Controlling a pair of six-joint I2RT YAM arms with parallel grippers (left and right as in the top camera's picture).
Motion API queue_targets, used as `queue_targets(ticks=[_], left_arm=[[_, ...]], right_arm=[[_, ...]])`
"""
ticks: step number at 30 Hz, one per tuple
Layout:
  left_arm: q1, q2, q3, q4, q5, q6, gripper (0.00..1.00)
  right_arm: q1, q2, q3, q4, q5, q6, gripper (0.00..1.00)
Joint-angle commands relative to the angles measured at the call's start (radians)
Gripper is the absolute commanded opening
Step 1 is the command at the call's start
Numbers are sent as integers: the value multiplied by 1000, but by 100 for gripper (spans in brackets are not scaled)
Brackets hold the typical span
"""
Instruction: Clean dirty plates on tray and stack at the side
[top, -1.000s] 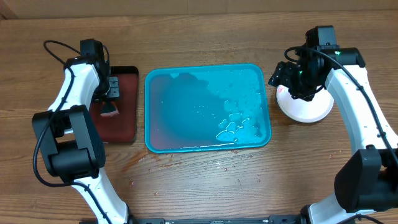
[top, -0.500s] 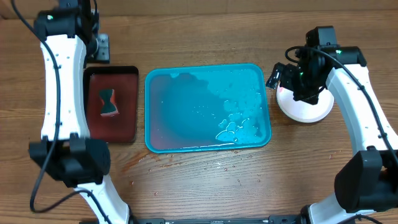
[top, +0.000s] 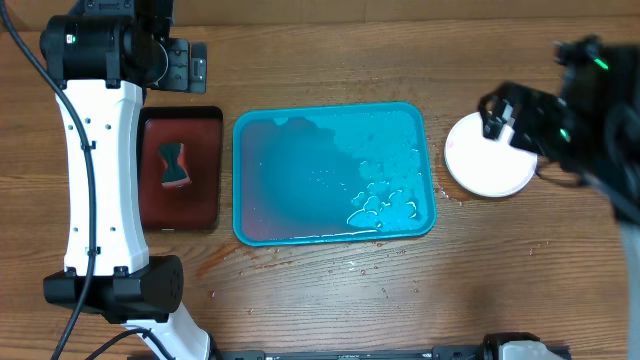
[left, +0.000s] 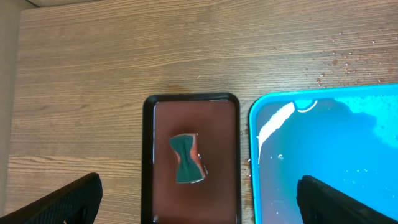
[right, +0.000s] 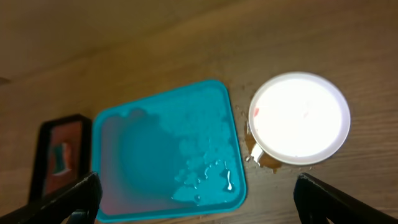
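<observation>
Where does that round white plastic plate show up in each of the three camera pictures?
Overhead: the round white plastic plate lies at the right, beside the right edge of the large turquoise rectangular plastic tray.
Left wrist: not in it; only the tray's left end shows, lower right.
Right wrist: upper right, just right of the tray.
Shared landmark: the turquoise tray.

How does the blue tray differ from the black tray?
The blue tray is larger than the black tray. The blue tray is turquoise throughout; the black tray is dark red inside. The blue tray holds water puddles; the black tray holds a sponge. Both are rounded rectangles, flat on the table.
</observation>
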Motion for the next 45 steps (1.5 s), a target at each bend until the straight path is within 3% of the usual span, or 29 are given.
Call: queue_targets(ticks=[1, 9, 18, 23, 30, 37, 45], left_arm=[[-4, 5, 8, 3, 18, 8, 100], [-4, 5, 8, 3, 18, 8, 100], [-4, 5, 8, 3, 18, 8, 100], [-4, 5, 8, 3, 18, 8, 100], [-4, 5, 8, 3, 18, 8, 100], [-4, 5, 8, 3, 18, 8, 100], [-4, 5, 8, 3, 18, 8, 100]], right_arm=[[5, -100, 17, 13, 13, -11, 100], [5, -243, 17, 5, 14, -12, 100], [5, -247, 16, -54, 17, -12, 100], [3, -257, -43, -5, 59, -19, 100], [3, -402, -398, 391, 134, -24, 100], [3, -646, -929, 903, 129, -87, 100], [4, -956, -1489, 1337, 120, -94, 100]])
